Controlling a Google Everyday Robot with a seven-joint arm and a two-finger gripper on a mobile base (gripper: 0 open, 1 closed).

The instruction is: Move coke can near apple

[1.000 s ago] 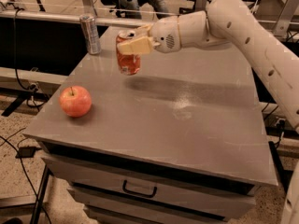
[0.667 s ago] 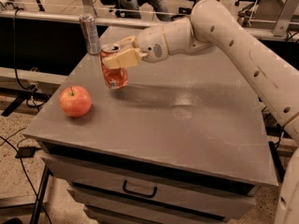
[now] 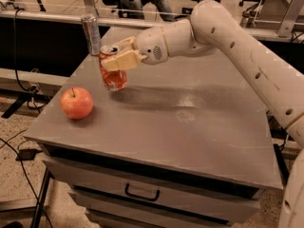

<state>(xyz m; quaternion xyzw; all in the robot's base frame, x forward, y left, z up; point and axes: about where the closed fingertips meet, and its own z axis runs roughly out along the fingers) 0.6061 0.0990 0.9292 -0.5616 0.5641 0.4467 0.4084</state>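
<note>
The red coke can (image 3: 113,73) with white lettering and a silver top is held upright in my gripper (image 3: 121,56), whose cream fingers are shut around its upper part. The can's bottom is at or just above the grey table top (image 3: 190,113); I cannot tell if it touches. The red-orange apple (image 3: 76,102) with a short dark stem rests on the table near the front left corner, a short way to the left of and in front of the can. My white arm reaches in from the right.
A taller slim silver-grey can (image 3: 90,34) stands at the table's back left edge, just behind the coke can. The table has drawers with a dark handle (image 3: 141,193) at the front. Rails, cables and chairs are behind and to the left.
My gripper has carried the coke can to the left and downward, from the back middle of the table toward the apple. The apple and the silver can have not moved.
</note>
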